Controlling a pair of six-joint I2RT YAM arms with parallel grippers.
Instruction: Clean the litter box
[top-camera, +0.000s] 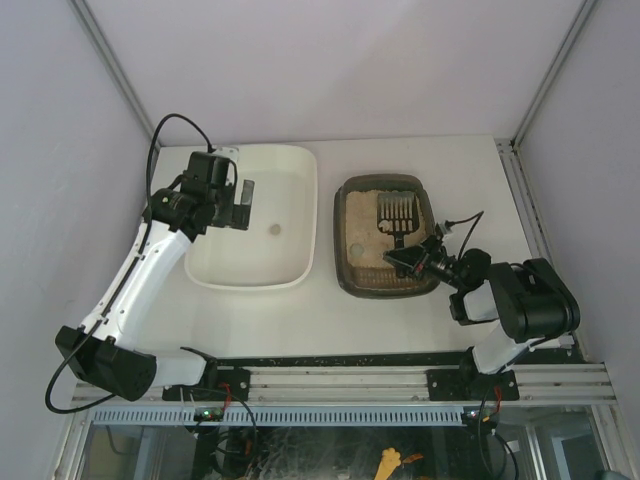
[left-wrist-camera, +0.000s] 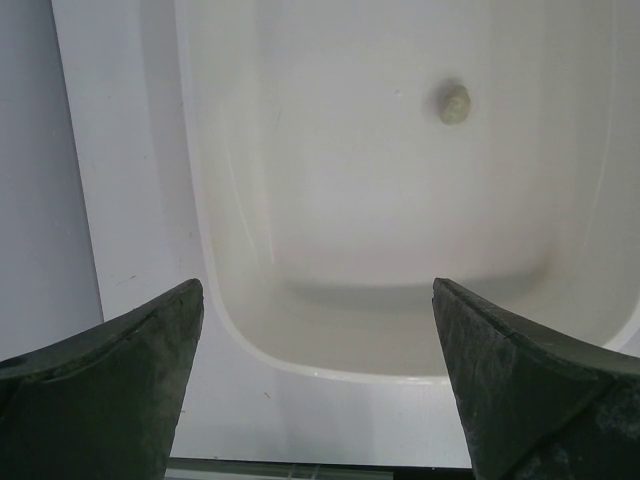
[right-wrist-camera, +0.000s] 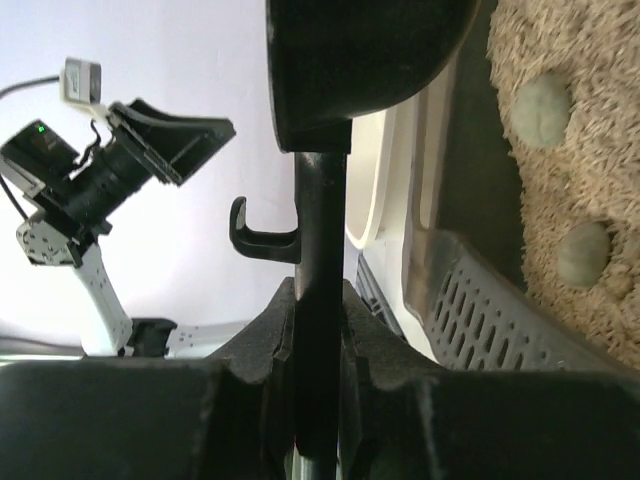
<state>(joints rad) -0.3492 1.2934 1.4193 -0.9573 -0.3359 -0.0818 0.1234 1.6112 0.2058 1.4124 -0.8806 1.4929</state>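
The dark litter box (top-camera: 341, 240) with beige litter sits right of centre. A black slotted scoop (top-camera: 397, 210) lies over the litter, its head toward the far end. My right gripper (top-camera: 406, 262) is at the box's near end, shut on the scoop handle (right-wrist-camera: 320, 230); the right wrist view shows the gripper (right-wrist-camera: 320, 300) clamping it, with the scoop head (right-wrist-camera: 360, 60) above. Two grey-green clumps (right-wrist-camera: 543, 103) (right-wrist-camera: 583, 254) lie in the litter beside the box wall (right-wrist-camera: 480, 300). My left gripper (top-camera: 243, 203) is open and empty over the white tub; its jaws stand wide apart in the left wrist view (left-wrist-camera: 317, 290).
The larger white tub (top-camera: 300, 270) stands left of the litter box and holds one small clump (top-camera: 275, 229), which also shows in the left wrist view (left-wrist-camera: 454, 103). An aluminium rail (top-camera: 400, 380) runs along the near edge. Grey walls enclose the table.
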